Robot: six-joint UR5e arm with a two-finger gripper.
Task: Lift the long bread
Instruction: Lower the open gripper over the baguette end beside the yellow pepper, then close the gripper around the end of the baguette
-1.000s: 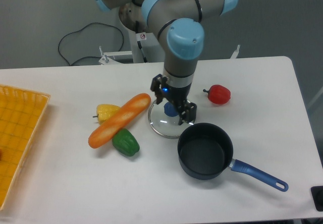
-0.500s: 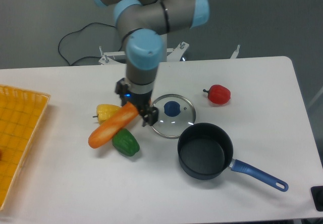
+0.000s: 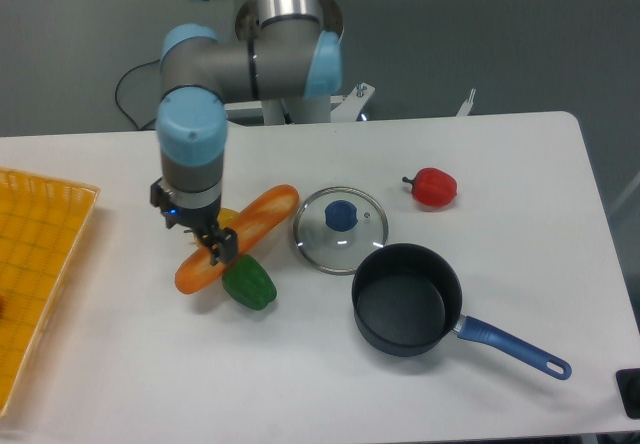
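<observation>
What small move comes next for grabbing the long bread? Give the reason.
Probably lower straight down and close. The gripper hangs over the lower left part of the long bread, which lies on the table between the yellow pepper and green pepper, not yet gripped.

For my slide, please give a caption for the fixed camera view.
Gripper poised over the lower half of the long bread, beside a green pepper.

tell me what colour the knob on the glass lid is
Blue knob on the lid, clear in the fixed camera view.
</observation>
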